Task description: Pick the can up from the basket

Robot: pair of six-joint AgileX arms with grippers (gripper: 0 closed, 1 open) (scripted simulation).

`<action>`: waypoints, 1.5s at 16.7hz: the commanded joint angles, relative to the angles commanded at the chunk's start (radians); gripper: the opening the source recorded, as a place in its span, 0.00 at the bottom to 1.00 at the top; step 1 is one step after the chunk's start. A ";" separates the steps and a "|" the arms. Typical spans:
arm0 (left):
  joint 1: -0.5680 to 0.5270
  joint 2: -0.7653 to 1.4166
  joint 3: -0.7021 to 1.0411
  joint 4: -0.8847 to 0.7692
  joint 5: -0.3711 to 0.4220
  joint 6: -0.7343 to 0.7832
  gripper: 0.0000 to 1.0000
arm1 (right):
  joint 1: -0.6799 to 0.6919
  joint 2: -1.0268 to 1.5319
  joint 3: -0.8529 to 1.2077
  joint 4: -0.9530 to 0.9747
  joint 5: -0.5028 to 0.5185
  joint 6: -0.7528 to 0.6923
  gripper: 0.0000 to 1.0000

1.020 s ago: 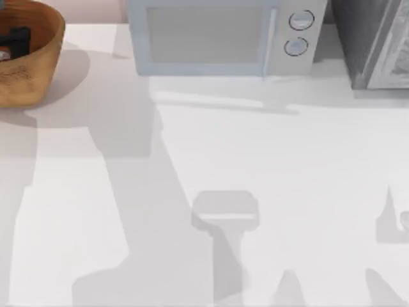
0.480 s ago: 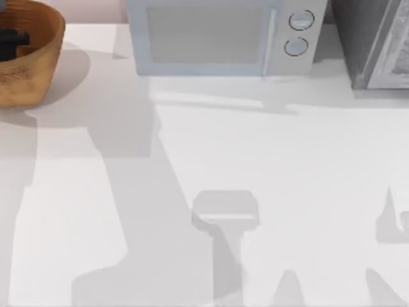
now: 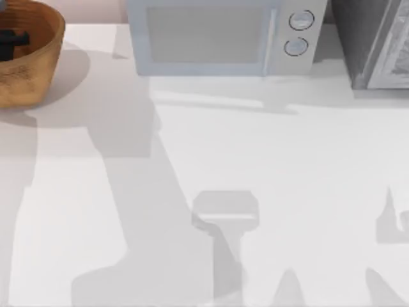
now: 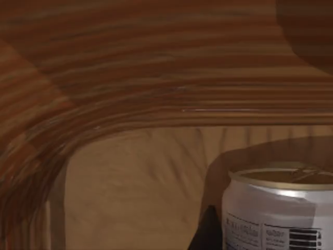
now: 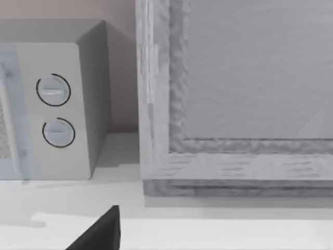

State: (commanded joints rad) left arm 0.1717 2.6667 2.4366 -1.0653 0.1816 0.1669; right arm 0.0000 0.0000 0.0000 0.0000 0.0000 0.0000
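The orange-brown woven basket (image 3: pixel 38 64) stands at the table's far left corner. My left gripper (image 3: pixel 13 41) shows as a dark shape reaching down inside it at the top view's left edge. In the left wrist view the can (image 4: pixel 281 211) stands upright on the basket's floor (image 4: pixel 130 187), with a dull gold rim and a whitish body with printed marks. A dark tip of my left gripper (image 4: pixel 205 234) sits right beside the can's wall; I cannot tell whether it touches. A dark part of my right gripper (image 5: pixel 99 234) shows at the bottom of the right wrist view, left of centre.
A pale microwave (image 3: pixel 217 35) with two round knobs stands at the back middle, seen again as the microwave (image 5: pixel 52 104) in the right wrist view. A grey cabinet (image 3: pixel 377 41) is at the back right. Arm shadows lie across the white table (image 3: pixel 268 160).
Inside the basket the left gripper has shifted slightly. A whitish bit seen under it at the left edge a second ago no longer shows from above.
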 joint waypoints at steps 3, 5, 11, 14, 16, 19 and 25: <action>0.000 0.000 0.000 0.000 0.000 0.000 0.00 | 0.000 0.000 0.000 0.000 0.000 0.000 1.00; 0.004 -0.029 0.013 -0.001 -0.003 0.004 0.00 | 0.000 0.000 0.000 0.000 0.000 0.000 1.00; -0.049 -0.170 -0.114 0.024 -0.058 -0.020 0.00 | 0.000 0.000 0.000 0.000 0.000 0.000 1.00; -0.104 -0.373 -0.295 0.099 -0.095 -0.045 0.00 | 0.000 0.000 0.000 0.000 0.000 0.000 1.00; -0.136 -0.553 -0.454 0.172 -0.116 -0.061 0.00 | 0.000 0.000 0.000 0.000 0.000 0.000 1.00; -0.161 -0.882 -0.739 0.292 -0.136 -0.079 0.00 | 0.000 0.000 0.000 0.000 0.000 0.000 1.00; -0.171 -1.440 -1.201 0.515 -0.173 -0.089 0.00 | 0.000 0.000 0.000 0.000 0.000 0.000 1.00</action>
State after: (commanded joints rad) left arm 0.0006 1.2266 1.2354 -0.5502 0.0087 0.0781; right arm 0.0000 0.0000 0.0000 0.0000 0.0000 0.0000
